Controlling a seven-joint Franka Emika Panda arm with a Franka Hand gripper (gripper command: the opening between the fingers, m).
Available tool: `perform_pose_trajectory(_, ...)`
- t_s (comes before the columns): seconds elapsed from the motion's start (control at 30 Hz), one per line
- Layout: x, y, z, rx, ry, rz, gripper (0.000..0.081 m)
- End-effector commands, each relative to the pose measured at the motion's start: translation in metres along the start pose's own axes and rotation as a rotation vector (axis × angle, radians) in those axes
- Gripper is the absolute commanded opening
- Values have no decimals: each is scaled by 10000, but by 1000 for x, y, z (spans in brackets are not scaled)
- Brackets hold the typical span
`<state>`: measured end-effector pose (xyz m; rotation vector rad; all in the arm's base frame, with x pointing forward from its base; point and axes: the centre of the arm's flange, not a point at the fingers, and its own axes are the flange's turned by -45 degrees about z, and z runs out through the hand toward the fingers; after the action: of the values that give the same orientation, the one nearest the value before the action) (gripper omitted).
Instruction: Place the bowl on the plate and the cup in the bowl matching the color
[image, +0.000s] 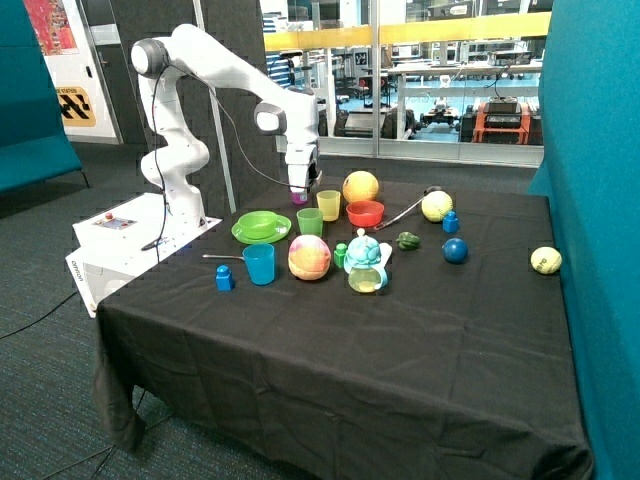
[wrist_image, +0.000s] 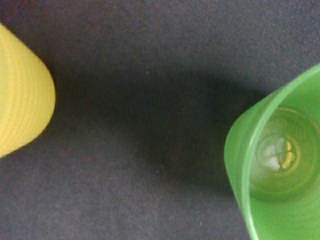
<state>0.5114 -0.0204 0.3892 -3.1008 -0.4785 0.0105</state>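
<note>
Two cups stand upright below the gripper (image: 301, 192): green cup (wrist_image: 280, 170) and yellow cup (wrist_image: 22, 112), dark cloth between them. Finger spread cannot be told. Bowl (image: 262, 224) apparently rests on the plate (image: 243, 235) already; cup not yet in it.

outside view: stands beyond the table's (image: 330, 330) front corner, faces the arm | wrist view: looks down, very near the cloth | shared: green cup (image: 310, 221) (wrist_image: 280, 170), yellow cup (image: 329, 205) (wrist_image: 20, 90)
</note>
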Motion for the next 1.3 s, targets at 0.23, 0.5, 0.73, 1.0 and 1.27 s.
perform_pose_trajectory(0.23,3,-3,19,-50,60,-11,394)
perform_pose_trajectory(0.5,5,-3,26,-50,60,88,401)
perform_pose_trajectory(0.73,6,-3,34,-50,60,144,392)
perform_pose_trajectory(1.0,9,-3,39,-50,60,85,385)
perform_pose_trajectory(1.27,14,-2,43,-50,60,96,379)
